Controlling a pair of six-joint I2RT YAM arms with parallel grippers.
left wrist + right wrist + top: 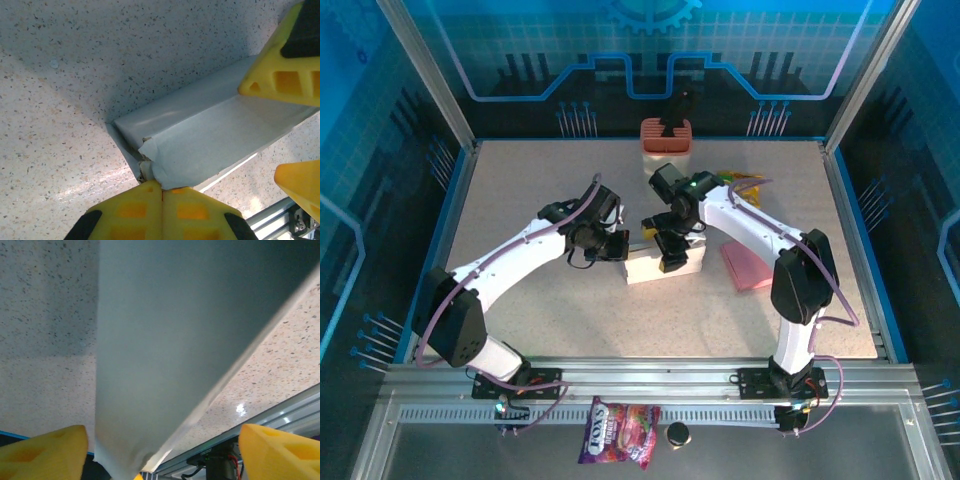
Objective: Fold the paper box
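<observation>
White card, mid-fold is our guess: the paper box (665, 268) sits in the middle of the table (550, 320) between both arms. Our left gripper (161, 197) reaches in low from the left, clamped tight on a crumpled corner of it. Our right gripper (162, 435) hangs over the top, fingers wide apart, straddling a raised panel without pinching. Next up, we reckon the right needs to push that panel over while the left anchors.

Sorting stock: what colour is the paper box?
White; the paper box shows best in left wrist view.
</observation>
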